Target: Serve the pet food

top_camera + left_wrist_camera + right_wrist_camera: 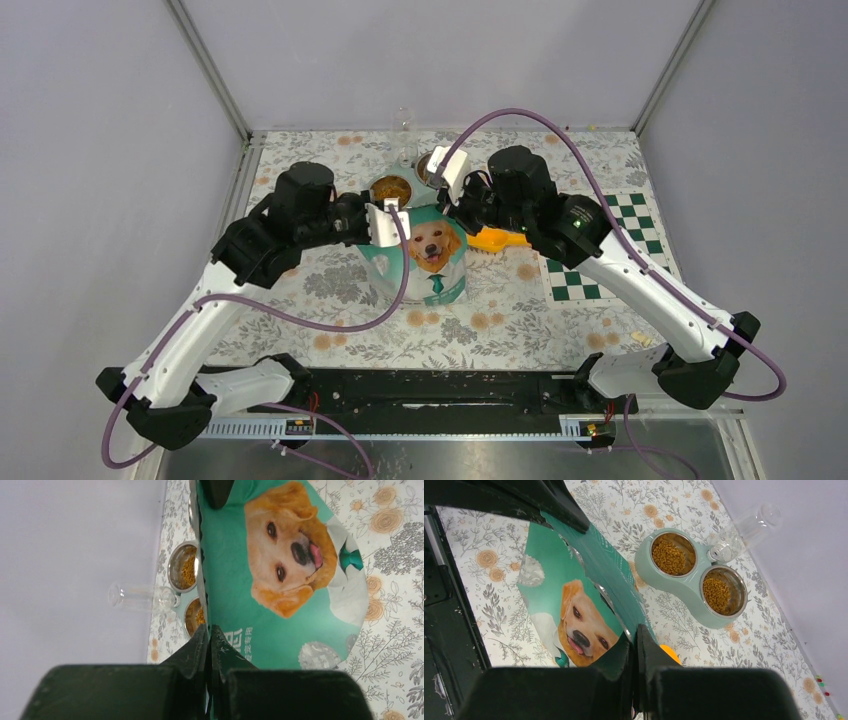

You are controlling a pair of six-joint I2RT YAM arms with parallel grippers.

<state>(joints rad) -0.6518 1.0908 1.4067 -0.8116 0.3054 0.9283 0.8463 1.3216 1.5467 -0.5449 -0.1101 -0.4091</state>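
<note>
Fingers (192, 650) of the left gripper (209, 630) are pressed together on the top edge of the teal bag (260, 580), at its left end; the right gripper (634, 632) is likewise pinched on the right end. Just behind the bag, the pet food (669, 556) lies in both bowls of the feeder (664, 582)

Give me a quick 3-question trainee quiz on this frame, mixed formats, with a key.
1. True or false: both bowls of the teal feeder hold kibble.
2. The left claw is shut on: A) the top edge of the bag; B) a spoon; C) nothing.
3. In the top view, on which side of the bag does the orange scoop lie?
Key: 1 true. 2 A. 3 the right side.
</note>
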